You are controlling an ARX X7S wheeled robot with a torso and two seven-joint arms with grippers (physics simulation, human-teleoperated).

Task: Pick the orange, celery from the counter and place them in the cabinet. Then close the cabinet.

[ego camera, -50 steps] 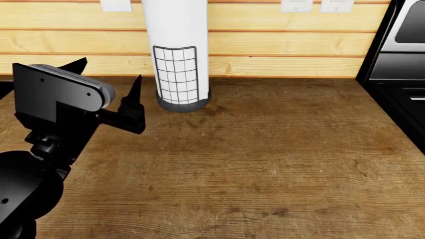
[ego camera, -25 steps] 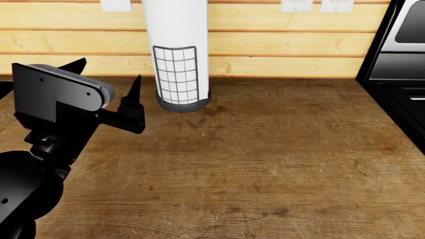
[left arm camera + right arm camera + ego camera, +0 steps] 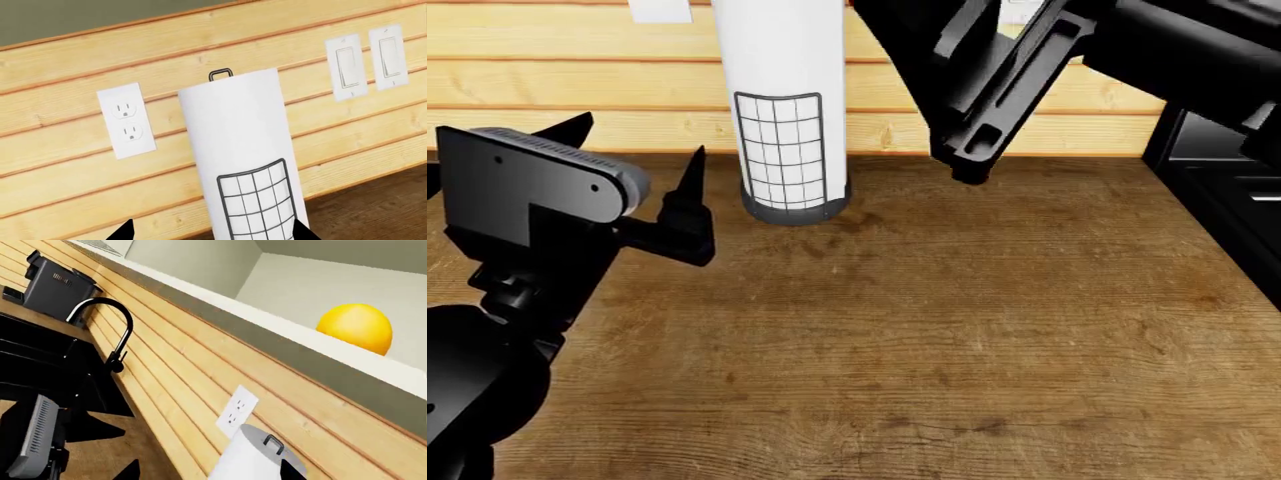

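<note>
Jaws of your left gripper [image 3: 634, 190] stand apart and bare over the counter [image 3: 961, 320], the paper towel roll [image 3: 782, 110] just ahead of them, while your right gripper's state can't be told and the orange [image 3: 355, 327] sits high beyond it

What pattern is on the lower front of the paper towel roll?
A black grid of squares on the white roll, clearest in the left wrist view.
</note>
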